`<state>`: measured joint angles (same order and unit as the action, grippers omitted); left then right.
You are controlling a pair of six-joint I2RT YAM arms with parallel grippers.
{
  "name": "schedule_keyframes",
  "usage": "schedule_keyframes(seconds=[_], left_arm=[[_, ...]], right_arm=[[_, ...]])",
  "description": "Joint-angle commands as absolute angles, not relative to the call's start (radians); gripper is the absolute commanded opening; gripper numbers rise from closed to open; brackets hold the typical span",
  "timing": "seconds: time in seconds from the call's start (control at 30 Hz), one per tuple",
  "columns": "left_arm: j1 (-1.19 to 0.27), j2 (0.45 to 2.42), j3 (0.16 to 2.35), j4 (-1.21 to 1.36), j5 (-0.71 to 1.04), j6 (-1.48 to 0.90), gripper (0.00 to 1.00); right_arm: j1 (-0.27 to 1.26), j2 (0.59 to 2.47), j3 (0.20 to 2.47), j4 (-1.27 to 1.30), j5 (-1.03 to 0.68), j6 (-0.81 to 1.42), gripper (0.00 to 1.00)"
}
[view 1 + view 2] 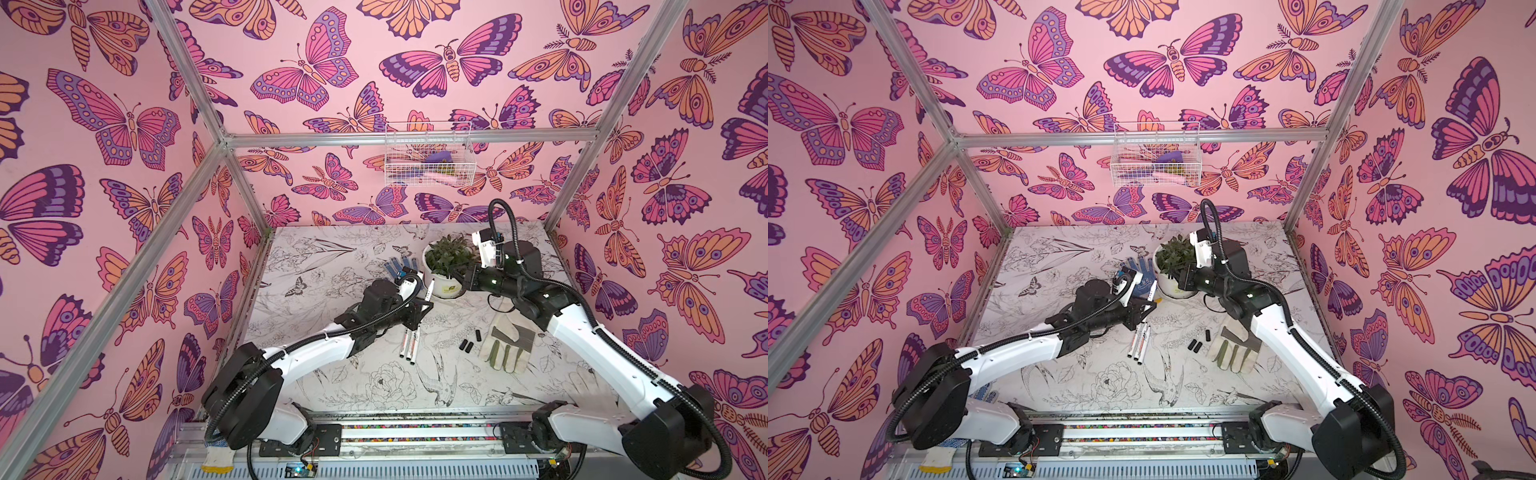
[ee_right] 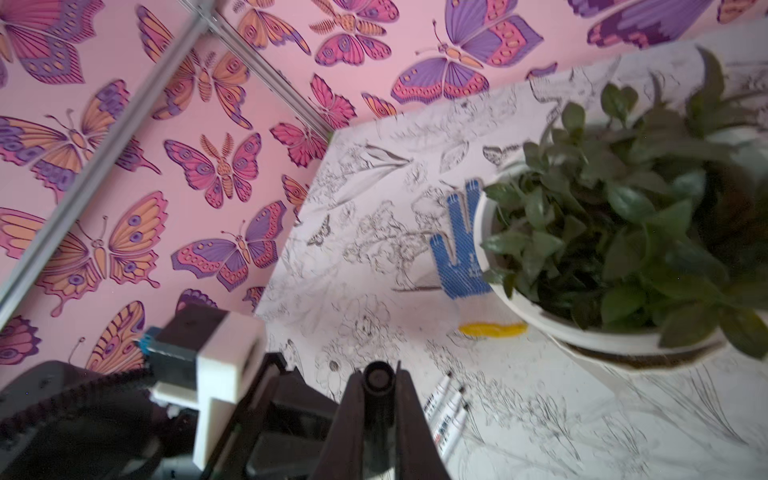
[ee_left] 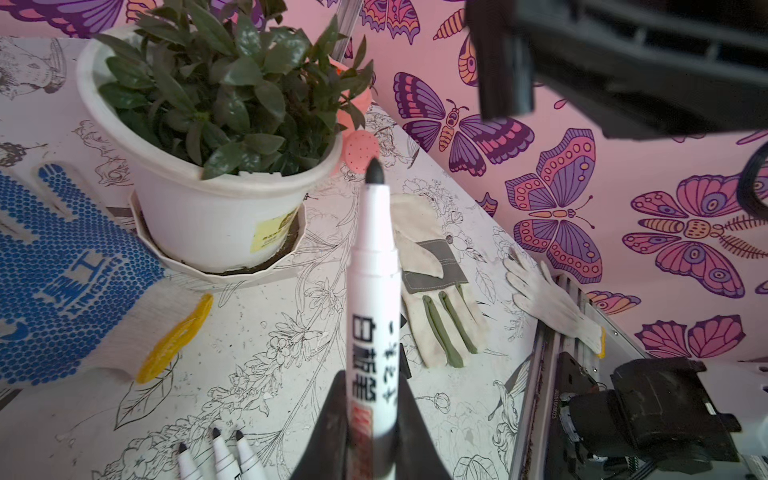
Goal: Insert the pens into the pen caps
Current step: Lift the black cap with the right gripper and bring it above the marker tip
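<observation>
My left gripper [image 1: 420,308] [image 3: 372,379] is shut on a white pen [image 1: 430,289] [image 3: 374,291], whose dark tip points up toward the flower pot. My right gripper [image 1: 462,277] [image 2: 378,373] hovers beside the pot, shut on a black pen cap [image 2: 378,379] with its hollow end facing out. The pen tip and the held cap are apart. Three more pens [image 1: 409,343] [image 1: 1140,340] [image 2: 449,411] lie side by side on the table below the left gripper. Three loose pen caps [image 1: 469,343] [image 1: 1198,343] lie to their right, next to a leather glove.
A white pot with a green plant [image 1: 444,287] stands mid-table behind both grippers. A blue dotted glove [image 1: 399,268] lies left of it, a leather glove [image 1: 505,343] right of the caps, and a white glove [image 1: 590,388] front right. A wire basket [image 1: 428,153] hangs on the back wall.
</observation>
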<state>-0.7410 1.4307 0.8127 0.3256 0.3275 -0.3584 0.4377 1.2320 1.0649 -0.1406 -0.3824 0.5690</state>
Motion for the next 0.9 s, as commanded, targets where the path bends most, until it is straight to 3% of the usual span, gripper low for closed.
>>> schedule_keyframes(seconds=[0.0, 0.87], left_arm=[[-0.744, 1.439, 0.806, 0.374, 0.36, -0.348, 0.0], [-0.752, 1.425, 0.805, 0.385, 0.347, -0.351, 0.0]], right_arm=[[0.458, 1.257, 1.076, 0.004, -0.367, 0.618, 0.04], [0.52, 1.316, 1.082, -0.059, -0.3, 0.545, 0.01]])
